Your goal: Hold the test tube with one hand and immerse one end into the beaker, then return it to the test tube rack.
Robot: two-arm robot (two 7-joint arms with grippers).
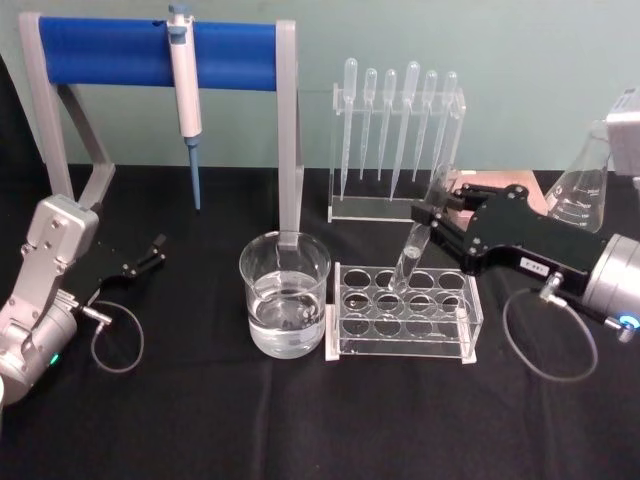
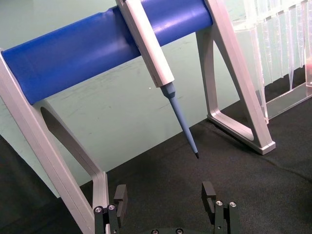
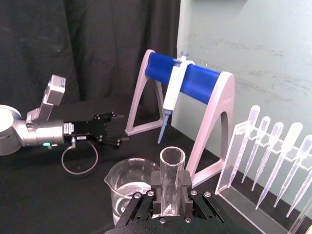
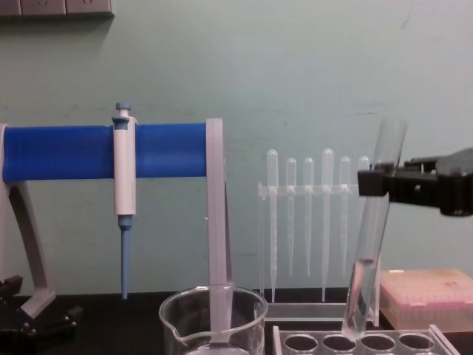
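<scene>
The test tube [image 1: 418,240] is a clear glass tube, tilted with its rim toward the back. My right gripper [image 1: 428,215] is shut on its upper part, coming in from the right. In the chest view the test tube [image 4: 372,244] hangs with its rounded end just over a back hole of the tube rack [image 4: 369,342]. The right wrist view shows the tube [image 3: 171,168] clamped between the black jaws of the right gripper [image 3: 171,189]. The beaker [image 1: 285,262], part full of water, stands left of the rack. My left gripper [image 1: 150,256] rests open at the far left, also seen in its wrist view [image 2: 165,197].
A clear tube rack [image 1: 345,345] sits right of the beaker. Behind it stand a pipette holder [image 1: 395,130] and a blue-barred stand [image 1: 150,52] with a micropipette [image 1: 186,95]. A glass flask [image 1: 582,190] is at the back right.
</scene>
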